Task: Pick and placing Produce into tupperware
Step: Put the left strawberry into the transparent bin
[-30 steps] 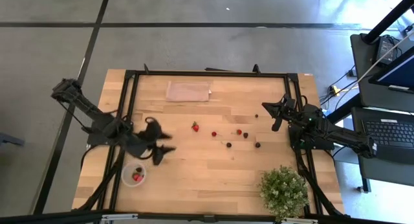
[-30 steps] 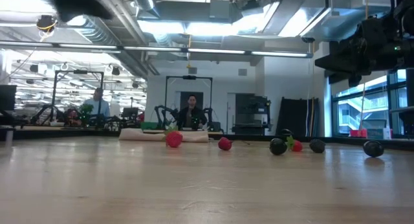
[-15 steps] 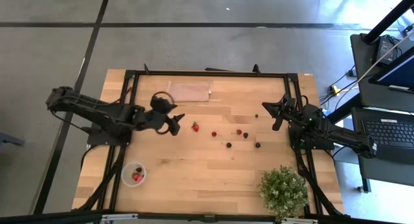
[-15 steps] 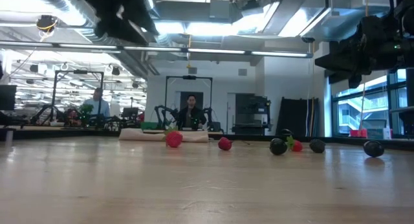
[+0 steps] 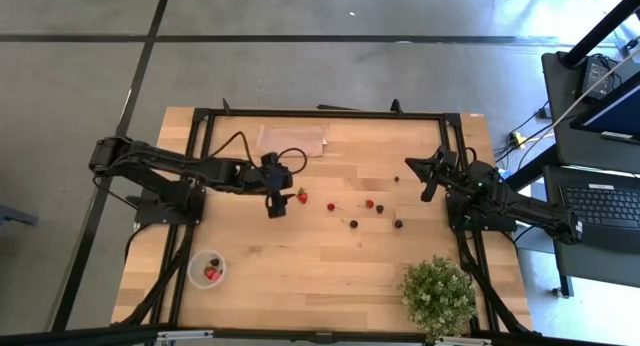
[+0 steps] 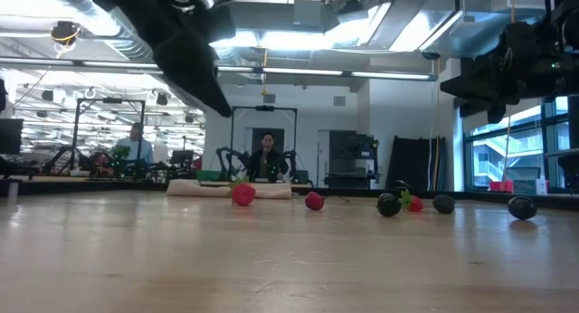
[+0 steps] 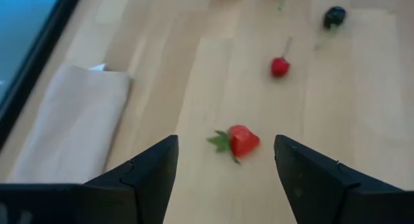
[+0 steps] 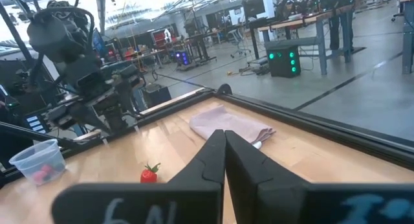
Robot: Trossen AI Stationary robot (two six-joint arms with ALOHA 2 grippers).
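A red strawberry [image 7: 238, 141] with a green top lies on the wooden table, just right of my left gripper [image 5: 283, 193]. That gripper [image 7: 225, 144] is open and hovers above the table, just left of the strawberry without touching it. More fruits lie to the right: a small red one [image 5: 330, 207], dark berries [image 5: 353, 224] [image 5: 398, 224] and another red one [image 5: 369, 203]. The clear round tub [image 5: 207, 269] stands near the near-left corner with red and dark fruit inside. My right gripper [image 5: 422, 178] waits shut above the table's right side.
A pinkish-tan cloth [image 5: 292, 141] lies flat at the far edge, just beyond my left gripper. A bushy potted plant [image 5: 438, 296] stands at the near-right corner. A black frame [image 5: 320, 113] runs around the table. People show in the room behind.
My left gripper has swung from beside the tub toward the far edge and then rightward along the table, arriving just left of the strawberry. In the low view it has also come down. The fruits and the tub have not moved.
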